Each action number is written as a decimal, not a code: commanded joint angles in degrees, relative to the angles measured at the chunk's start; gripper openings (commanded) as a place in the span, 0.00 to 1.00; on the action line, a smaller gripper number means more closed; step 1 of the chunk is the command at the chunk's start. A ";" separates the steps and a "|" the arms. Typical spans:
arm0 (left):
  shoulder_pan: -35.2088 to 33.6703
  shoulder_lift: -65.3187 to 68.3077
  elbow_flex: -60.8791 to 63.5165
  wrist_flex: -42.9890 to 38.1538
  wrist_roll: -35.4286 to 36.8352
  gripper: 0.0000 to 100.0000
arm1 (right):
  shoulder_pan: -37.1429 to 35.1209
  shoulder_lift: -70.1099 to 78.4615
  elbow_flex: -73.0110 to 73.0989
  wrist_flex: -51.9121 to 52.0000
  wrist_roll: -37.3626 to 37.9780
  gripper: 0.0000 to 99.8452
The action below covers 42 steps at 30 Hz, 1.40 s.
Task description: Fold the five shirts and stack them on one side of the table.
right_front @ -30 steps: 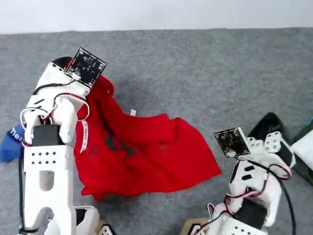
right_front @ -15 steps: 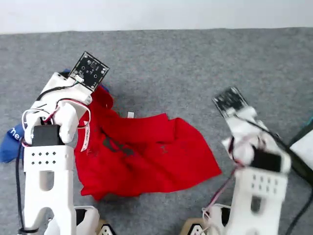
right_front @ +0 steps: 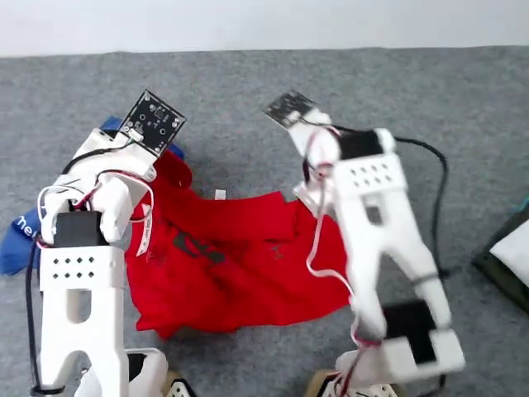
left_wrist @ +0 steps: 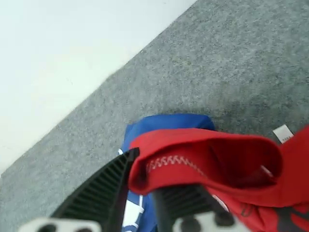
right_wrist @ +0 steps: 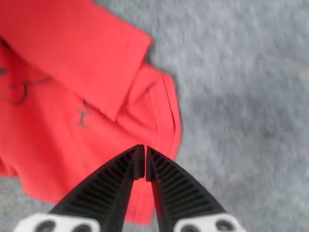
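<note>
The red shirt (right_front: 240,265) lies rumpled on the grey table (right_front: 430,99), in front of the two arm bases. Its long axis runs side to side and slants: one end is raised on the far left, and the body spreads out low towards the near right. A small white tag sits on its far edge, and dark print shows near its middle.

The right arm (right_front: 364,198) leans over the red shirt's right part. In the right wrist view, the right gripper (right_wrist: 145,154) has its jaws pressed together. Its tips are above the cloth, beside a folded sleeve and near the shirt's edge. I cannot tell whether they touch the cloth.

At the red shirt's raised end, the left wrist view shows the grip itself. The left gripper (left_wrist: 145,181) pinches a stitched red hem, which arches up into an open loop. Just beyond and under that loop is a blue shirt (left_wrist: 164,125). The high view shows only part of the red shirt's outline.

A dark object (right_front: 502,256) rests well apart from the red shirt, at the table's right edge.
</note>
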 commanded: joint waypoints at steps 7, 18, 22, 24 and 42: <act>0.26 -1.05 3.21 0.44 -0.26 0.00 | -5.58 21.32 -23.74 0.84 -6.95 0.24; 0.35 -1.05 3.12 0.18 -0.26 0.00 | -8.04 41.36 -42.02 0.84 -8.00 0.24; 0.35 -1.05 3.12 0.09 -0.26 0.00 | -7.87 45.23 -45.10 0.92 -9.93 0.24; 0.35 -1.05 3.12 0.09 -0.26 0.00 | -8.04 46.29 -45.54 0.92 -10.37 0.24; 0.44 -1.05 3.30 0.35 -0.26 0.00 | -10.68 52.09 -45.63 4.62 -10.46 0.24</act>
